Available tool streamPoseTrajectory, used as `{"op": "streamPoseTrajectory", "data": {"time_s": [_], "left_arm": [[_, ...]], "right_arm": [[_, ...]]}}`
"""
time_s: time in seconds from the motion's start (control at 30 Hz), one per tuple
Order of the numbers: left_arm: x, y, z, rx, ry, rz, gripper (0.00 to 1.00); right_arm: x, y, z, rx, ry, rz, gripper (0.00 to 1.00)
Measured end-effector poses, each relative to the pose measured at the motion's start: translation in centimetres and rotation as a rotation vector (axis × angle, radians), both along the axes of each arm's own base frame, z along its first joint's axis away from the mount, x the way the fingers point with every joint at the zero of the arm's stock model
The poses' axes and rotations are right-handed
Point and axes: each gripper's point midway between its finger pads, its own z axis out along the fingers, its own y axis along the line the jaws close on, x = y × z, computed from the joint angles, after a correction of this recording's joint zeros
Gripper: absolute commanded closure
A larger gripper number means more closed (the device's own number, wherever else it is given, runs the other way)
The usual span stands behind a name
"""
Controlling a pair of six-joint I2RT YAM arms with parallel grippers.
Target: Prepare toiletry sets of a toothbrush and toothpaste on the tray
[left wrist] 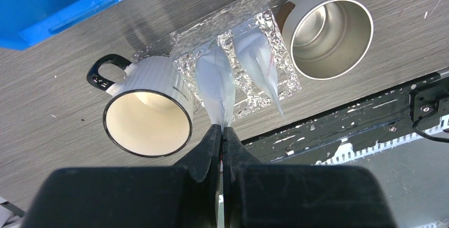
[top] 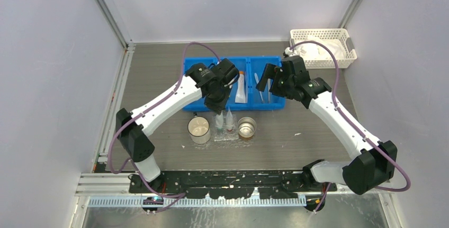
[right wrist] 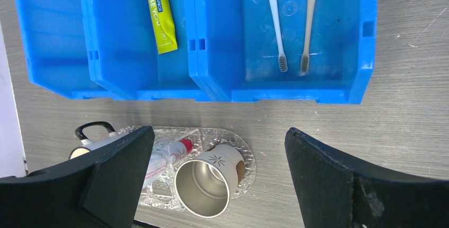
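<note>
- Tray (top: 233, 138), frame centre, carries two toothpaste tubes.
- Left gripper (left wrist: 222, 133) pinches the left tube (left wrist: 214, 82) by its tip; right gripper (right wrist: 218, 135) is spread, empty.
- Paste (right wrist: 159, 14) and two brushes (right wrist: 275, 21) lie unused in the bin (right wrist: 212, 80).

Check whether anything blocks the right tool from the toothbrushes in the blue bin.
Nothing visible does. The right tool hangs open above the blue bin, and both toothbrushes lie uncovered in its right compartment, with only the bin walls around them.

- toothbrushes (right wrist: 274, 19): handles cut off at top edge
- yellow tube (right wrist: 159, 14): upper part cropped too
- white mug (right wrist: 95, 143): mostly behind right gripper (right wrist: 219, 133) finger
- toothpaste tube (left wrist: 214, 80): tip hidden inside left gripper (left wrist: 222, 130)
</note>
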Motion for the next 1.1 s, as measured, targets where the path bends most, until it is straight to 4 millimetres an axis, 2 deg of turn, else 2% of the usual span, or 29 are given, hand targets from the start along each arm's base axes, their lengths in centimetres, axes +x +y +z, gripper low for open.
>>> {"op": "streamPoseTrajectory", "data": {"time_s": [0.33, 0.67, 0.97, 1.03, 1.1], "left_arm": [[0.3, -0.4, -0.8, -0.016, -0.011, 0.003, 0.96], [0.2, -0.3, -1.8, -0.013, -0.004, 0.012, 0.78], [0.3, -0.5, -1.1, -0.033, -0.018, 0.025, 0.64], [0.4, -0.5, -0.4, -0.046, -0.035, 0.027, 0.63], [0.6, -0.5, 0.7, -0.064, -0.061, 0.029, 0.63]], "right_arm": [[0.1, 0.1, 0.0, 0.004, -0.004, 0.003, 0.0], [0.0, 0.1, -0.5, 0.004, 0.001, 0.003, 0.0], [0.0, 0.3, -0.6, 0.013, 0.011, 0.014, 0.0], [0.3, 0.5, -0.8, 0.01, 0.021, 0.018, 0.01], [0.9, 0.7, -0.8, 0.006, 0.028, 0.024, 0.06]]}}
